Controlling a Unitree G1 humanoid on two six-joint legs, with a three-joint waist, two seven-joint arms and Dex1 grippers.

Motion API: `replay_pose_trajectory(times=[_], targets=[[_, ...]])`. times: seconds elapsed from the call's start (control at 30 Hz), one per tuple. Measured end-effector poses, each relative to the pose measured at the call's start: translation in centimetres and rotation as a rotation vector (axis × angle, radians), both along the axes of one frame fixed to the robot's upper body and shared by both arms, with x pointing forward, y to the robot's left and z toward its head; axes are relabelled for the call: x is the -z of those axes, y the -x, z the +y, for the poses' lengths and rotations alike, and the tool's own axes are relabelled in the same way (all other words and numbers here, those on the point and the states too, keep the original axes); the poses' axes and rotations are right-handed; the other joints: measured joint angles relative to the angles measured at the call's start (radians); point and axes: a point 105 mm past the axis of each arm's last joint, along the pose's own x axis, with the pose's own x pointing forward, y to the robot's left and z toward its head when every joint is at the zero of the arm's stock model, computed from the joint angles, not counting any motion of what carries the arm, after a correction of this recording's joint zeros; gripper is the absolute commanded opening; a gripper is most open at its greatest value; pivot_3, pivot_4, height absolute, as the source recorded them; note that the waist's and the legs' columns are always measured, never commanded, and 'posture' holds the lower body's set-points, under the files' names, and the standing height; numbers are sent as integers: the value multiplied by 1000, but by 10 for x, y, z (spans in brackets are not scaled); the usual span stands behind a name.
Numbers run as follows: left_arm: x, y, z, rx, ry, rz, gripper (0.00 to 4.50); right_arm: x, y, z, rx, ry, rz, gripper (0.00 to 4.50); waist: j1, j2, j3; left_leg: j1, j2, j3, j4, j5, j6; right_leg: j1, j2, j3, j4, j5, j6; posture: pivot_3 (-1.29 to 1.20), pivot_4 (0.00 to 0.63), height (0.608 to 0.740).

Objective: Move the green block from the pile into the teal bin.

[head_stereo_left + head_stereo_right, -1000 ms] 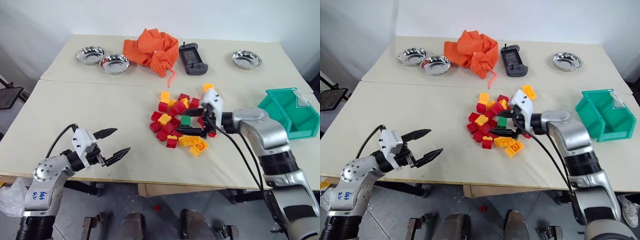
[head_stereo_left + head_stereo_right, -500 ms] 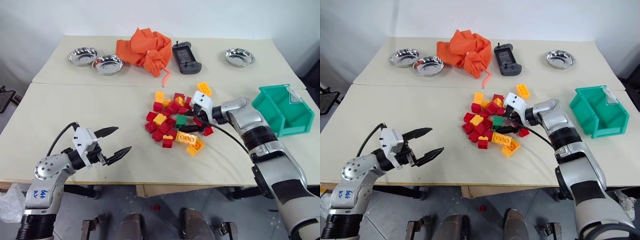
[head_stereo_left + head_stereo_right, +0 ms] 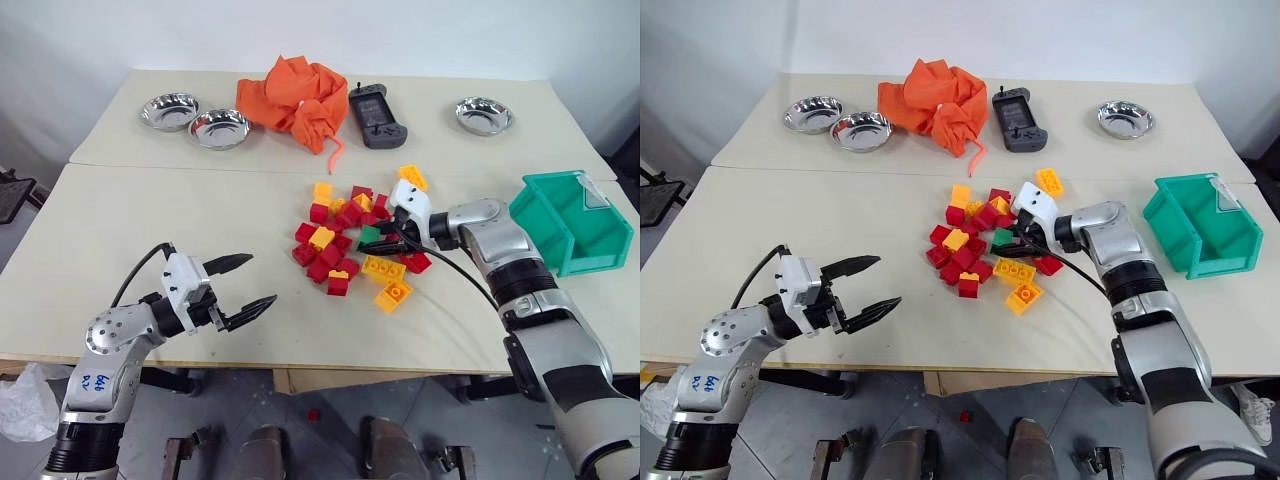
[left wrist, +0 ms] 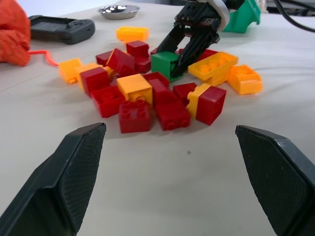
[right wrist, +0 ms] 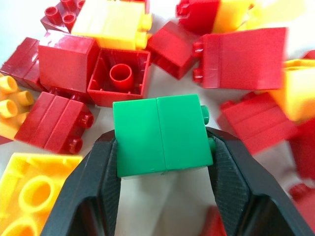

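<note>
Green block (image 5: pixel 160 133) now clamped by right gripper (image 5: pixel 162 162) in the pile (image 3: pixel 360 235), left gripper (image 3: pixel 245 285) still wide

Pile (image 3: pixel 358 243) sitting mid-tabletop (image 3: pixel 150 220); block (image 5: pixel 160 133) lying at its right side, w/ bin (image 3: pixel 570 222) standing well right. Bowls (image 3: pixel 195 118), cloth (image 3: pixel 297 95), handheld (image 3: pixel 376 113) lying behind.

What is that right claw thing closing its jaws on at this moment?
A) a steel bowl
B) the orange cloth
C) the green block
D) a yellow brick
C: in the right wrist view the right gripper has a black finger pressed against each side of the green block, which sits in the pile.
</note>
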Motion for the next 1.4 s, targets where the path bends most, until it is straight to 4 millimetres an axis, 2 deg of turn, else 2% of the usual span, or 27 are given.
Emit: replay_pose_trajectory(times=[0.1, 0.2, 0.27, 0.4, 0.53, 0.63, 0.7, 0.77, 0.8, 0.87, 1.03, 1.23, 1.27, 1.33, 1.4], targets=[[-3, -1, -7, 25, 10, -10, 4500, -20, 3, -15, 29, -86, -90, 2095, 0, 0, 0, 0, 0, 0, 0, 0, 0, 0, 0, 0, 0, 0, 0, 0, 150, 740], [-6, -3, -20, 72, 27, -19, 4500, -53, 14, -42, 90, -218, -229, 2095, 2, 0, 0, 0, 0, 0, 0, 0, 0, 0, 0, 0, 0, 0, 0, 0, 150, 740], [-5, -4, -26, 105, 29, -14, 4500, -66, 22, -71, 194, -276, -299, 2095, 8, 0, 0, 0, 0, 0, 0, 0, 0, 1, 0, 0, 0, 0, 0, 0, 150, 740], [-1, -10, -34, 142, 51, 12, 4500, -71, 35, -127, 423, -323, -351, 2095, 24, 0, 0, 0, 0, 1, 1, 0, 0, 1, 0, 0, -1, 0, 0, 0, 150, 740], [-4, -19, -55, 229, 61, 2, 4500, -84, 48, -194, 721, -309, -444, 2095, 28, 0, 0, 0, 0, 1, 1, 0, 0, 1, 0, 0, 0, 0, 0, 0, 150, 740], [-6, -26, -66, 271, 59, -9, 4500, -91, 55, -233, 911, -267, -493, 2095, 26, 0, 0, 1, 0, 2, 1, 0, 0, 1, 0, 0, -1, 0, 0, 0, 150, 740], [-8, -30, -73, 291, 67, -18, 4500, -78, 58, -251, 994, -192, -472, 2095, 22, 0, 0, 1, 0, 2, 1, 0, 0, 1, 0, 0, -1, 0, 0, 0, 150, 740], [-14, -31, -79, 306, 85, -34, 4500, -57, 57, -265, 1072, -144, -408, 2095, 19, 0, 0, 1, 0, 3, 1, 0, 0, 1, 0, 0, -1, 0, 1, 0, 150, 740], [-16, -31, -81, 311, 91, -39, 4500, -49, 56, -268, 1091, -126, -382, 2095, 18, 0, 0, 1, 0, 3, 1, 0, 0, 1, 0, 1, -1, 0, 1, 0, 150, 740], [-18, -31, -85, 321, 117, -33, 4500, -40, 53, -275, 1142, -132, -348, 2834, 17, 2, 0, 1, 0, 3, 1, 0, 0, 1, 0, 1, -1, 0, 1, 0, 150, 740], [-27, -27, -90, 334, 156, -36, 4500, -51, 42, -269, 1124, -141, -387, 4462, 19, 2, 0, 1, 0, 2, 1, 0, 0, 1, 0, 1, -1, 0, 1, 0, 150, 740], [-17, -32, -69, 217, 166, -15, 4500, -60, 36, -248, 988, -152, -472, 4462, 23, 2, 0, 1, 0, 2, 1, 0, 0, 1, 0, 1, -2, 1, 1, 0, 150, 740], [-18, -35, -63, 178, 171, -19, 4500, -64, 35, -235, 915, -190, -493, 4462, 22, 2, 0, 1, 0, 2, 1, 0, 0, 2, 0, 0, -2, 1, 1, 0, 150, 740], [-21, -41, -49, 97, 169, -42, 4500, -73, 35, -195, 691, -306, -521, 4462, 16, 2, 0, 2, 0, 2, 1, 0, 0, 2, 0, 0, -2, 1, 1, 0, 150, 740], [-21, -44, -38, 32, 145, -64, 4500, -73, 41, -161, 508, -381, -505, 4462, 16, 2, 0, 1, 0, 2, 1, 0, 0, 2, 0, 0, -2, 1, 1, 0, 150, 740]])
